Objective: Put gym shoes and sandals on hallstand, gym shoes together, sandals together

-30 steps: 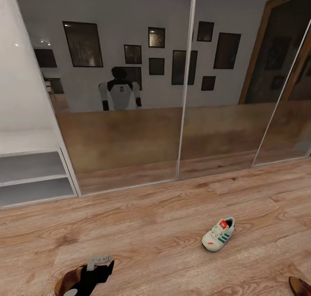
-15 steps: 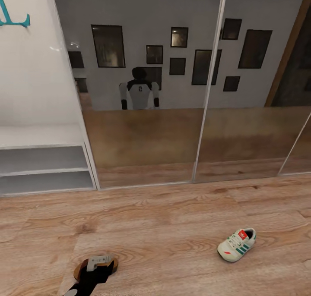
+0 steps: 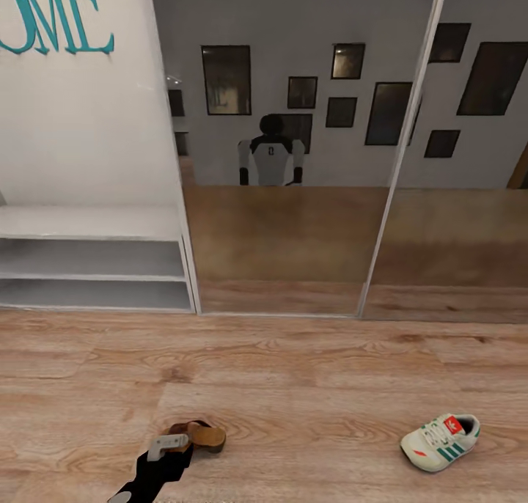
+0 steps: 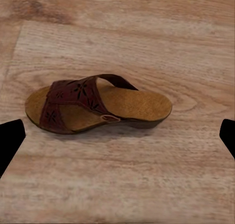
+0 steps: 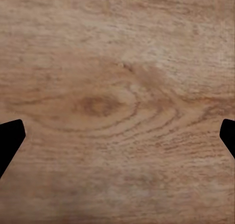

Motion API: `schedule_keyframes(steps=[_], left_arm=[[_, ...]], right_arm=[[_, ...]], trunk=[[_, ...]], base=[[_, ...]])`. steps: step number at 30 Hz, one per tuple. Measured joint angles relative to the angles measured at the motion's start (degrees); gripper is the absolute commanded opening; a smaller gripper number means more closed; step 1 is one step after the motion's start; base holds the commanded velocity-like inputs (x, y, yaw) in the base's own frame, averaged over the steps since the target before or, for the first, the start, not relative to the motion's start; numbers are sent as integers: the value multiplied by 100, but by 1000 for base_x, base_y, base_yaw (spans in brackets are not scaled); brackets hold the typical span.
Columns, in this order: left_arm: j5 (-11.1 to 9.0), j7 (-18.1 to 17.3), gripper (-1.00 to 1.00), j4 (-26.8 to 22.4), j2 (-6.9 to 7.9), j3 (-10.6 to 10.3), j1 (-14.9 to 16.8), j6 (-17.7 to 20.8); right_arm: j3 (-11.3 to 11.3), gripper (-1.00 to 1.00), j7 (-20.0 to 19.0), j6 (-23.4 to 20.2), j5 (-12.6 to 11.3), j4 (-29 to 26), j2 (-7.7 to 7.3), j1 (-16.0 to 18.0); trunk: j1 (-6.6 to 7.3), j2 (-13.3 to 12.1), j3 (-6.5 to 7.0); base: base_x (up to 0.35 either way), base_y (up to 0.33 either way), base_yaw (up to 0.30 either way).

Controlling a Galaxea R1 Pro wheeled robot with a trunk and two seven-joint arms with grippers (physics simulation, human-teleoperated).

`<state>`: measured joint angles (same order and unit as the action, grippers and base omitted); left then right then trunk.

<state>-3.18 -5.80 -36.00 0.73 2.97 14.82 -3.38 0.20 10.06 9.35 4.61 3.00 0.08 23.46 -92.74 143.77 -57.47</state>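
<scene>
Left end effector (image 4: 117,136) hangs wide open, empty, above the light, stiff-soled sandal (image 4: 98,105); grip its midsole edges.

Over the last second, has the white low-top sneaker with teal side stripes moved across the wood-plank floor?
No. The camera turned; the white teal-striped sneaker lies at the same spot on the wood-plank floor, right of the mirror frame post.

Sandal (image 3: 196,436) half behind left arm (image 3: 158,465)
</scene>
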Motion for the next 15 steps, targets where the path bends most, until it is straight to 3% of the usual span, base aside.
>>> schedule_keyframes(steps=[15], left_arm=[[0,0,100,0,0,0,0,4]], right_arm=[[1,100,0,0,3,0,0,0]], trunk=[[0,0,0]], base=[[0,0,300]])
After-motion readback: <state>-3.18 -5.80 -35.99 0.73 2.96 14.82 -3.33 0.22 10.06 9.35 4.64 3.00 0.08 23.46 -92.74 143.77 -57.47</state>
